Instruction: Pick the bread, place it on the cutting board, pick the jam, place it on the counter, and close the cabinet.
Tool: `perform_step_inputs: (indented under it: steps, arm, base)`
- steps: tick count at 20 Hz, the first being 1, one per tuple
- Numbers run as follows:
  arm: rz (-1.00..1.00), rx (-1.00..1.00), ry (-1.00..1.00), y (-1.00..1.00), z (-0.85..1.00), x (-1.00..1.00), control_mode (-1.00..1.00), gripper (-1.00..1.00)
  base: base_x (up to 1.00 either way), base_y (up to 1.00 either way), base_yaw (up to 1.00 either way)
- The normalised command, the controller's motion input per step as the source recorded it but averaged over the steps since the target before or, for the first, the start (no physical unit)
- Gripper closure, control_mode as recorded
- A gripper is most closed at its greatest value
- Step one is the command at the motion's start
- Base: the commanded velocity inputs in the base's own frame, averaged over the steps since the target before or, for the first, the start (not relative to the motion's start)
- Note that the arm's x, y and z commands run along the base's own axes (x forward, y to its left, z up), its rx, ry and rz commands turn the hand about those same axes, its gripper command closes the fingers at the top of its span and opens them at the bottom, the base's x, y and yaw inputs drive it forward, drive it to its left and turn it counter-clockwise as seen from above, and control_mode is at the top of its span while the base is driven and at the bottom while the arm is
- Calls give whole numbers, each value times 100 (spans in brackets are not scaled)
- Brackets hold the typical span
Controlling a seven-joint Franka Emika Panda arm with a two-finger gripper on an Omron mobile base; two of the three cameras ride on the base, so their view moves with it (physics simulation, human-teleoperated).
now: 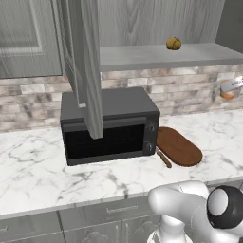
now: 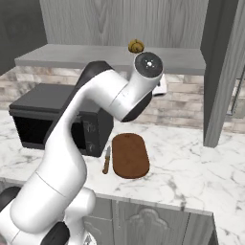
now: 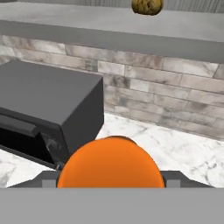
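I have the jam (image 3: pixel 111 162) in the gripper (image 1: pixel 228 90), fingers closed on the small orange jar, hanging in the air off to the right, below shelf level and above the counter (image 1: pixel 38 166). The bread (image 1: pixel 173 43) sits on the cabinet (image 1: pixel 156 56) shelf; the cutting board (image 1: pixel 179 146) lies bare beside the microwave (image 1: pixel 109 126). My judgement: lower the jar straight down onto open marble, clear of the board, and release only once it stands flat. The jar is smooth and round, the marble glossy and grey-veined, the board oval dark wood with a knife (image 2: pixel 106 161) alongside.
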Motion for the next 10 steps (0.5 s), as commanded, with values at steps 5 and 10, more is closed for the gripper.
perform_step_inputs:
  steps: [5,10]
  arm:
    - [0,0,0,-51,-25,0,-100,100]
    - [-2,0,0,-43,-30,0,-100,100]
  base:
    - [0,0,0]
    - [0,0,0]
